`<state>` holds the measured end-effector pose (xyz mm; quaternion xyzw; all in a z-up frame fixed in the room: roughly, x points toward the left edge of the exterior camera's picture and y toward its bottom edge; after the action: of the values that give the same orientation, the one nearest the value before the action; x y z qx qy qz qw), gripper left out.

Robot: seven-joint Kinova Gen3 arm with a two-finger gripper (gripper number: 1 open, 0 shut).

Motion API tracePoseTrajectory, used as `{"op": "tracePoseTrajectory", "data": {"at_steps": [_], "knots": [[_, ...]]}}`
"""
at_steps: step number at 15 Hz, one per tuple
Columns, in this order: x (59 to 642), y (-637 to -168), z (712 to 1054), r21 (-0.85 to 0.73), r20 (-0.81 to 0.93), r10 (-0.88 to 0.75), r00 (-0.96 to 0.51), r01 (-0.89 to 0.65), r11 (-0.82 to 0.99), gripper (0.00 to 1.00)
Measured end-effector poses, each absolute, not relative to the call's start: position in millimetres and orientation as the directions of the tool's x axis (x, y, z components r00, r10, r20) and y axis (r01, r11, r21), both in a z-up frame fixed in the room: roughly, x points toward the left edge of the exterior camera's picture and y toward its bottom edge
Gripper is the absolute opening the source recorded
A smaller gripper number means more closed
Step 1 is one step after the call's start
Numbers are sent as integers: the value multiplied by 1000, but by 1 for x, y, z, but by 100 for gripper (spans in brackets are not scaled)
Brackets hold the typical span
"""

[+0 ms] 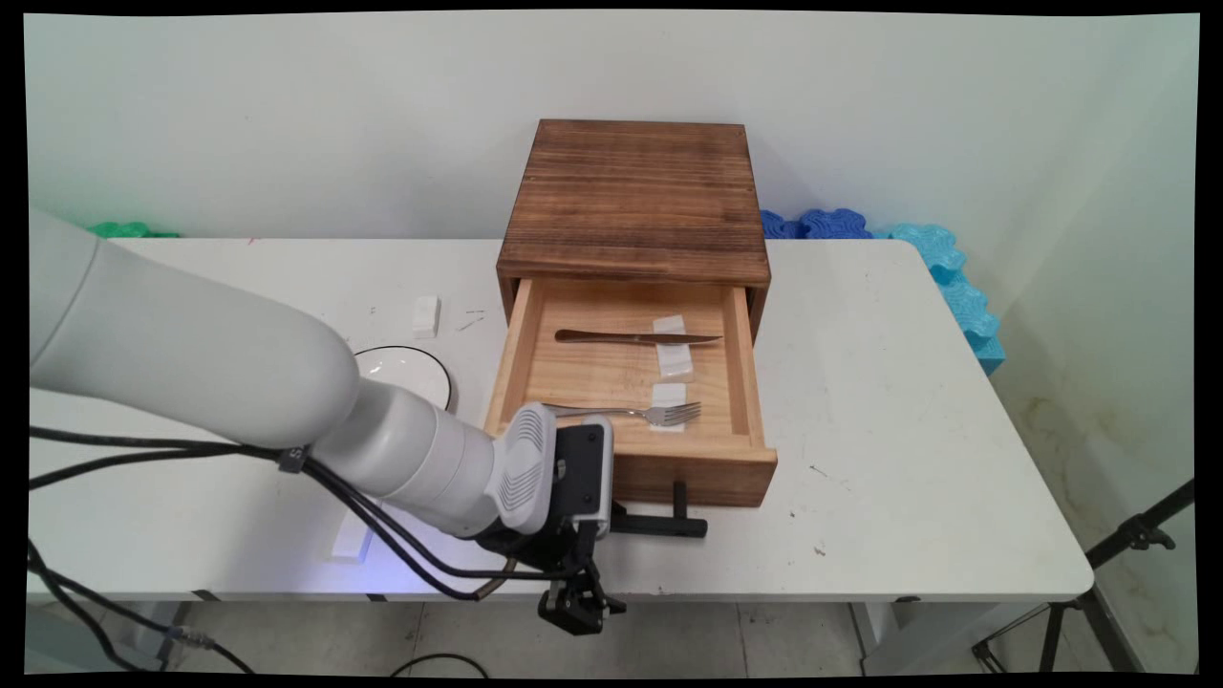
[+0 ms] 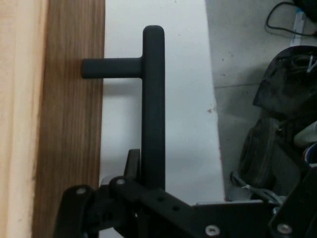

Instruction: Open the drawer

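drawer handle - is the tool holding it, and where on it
Apparently yes: the tool sits around the black drawer handle at one end of its long bar, away from the visible post. Finger contact itself is hidden.

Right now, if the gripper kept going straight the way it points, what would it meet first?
The gripper points mostly down, across the black drawer handle, which already runs out from between its fingers. Straight on it would meet the white table top, though depth is unclear.
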<state>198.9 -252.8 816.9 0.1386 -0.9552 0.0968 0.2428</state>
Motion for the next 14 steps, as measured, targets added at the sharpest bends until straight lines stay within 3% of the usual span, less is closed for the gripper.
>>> {"op": "tracePoseTrajectory", "data": {"at_steps": [14], "knots": [[194, -227, 820, -94, 503, -240, -830, -328, 940, 100]]}}
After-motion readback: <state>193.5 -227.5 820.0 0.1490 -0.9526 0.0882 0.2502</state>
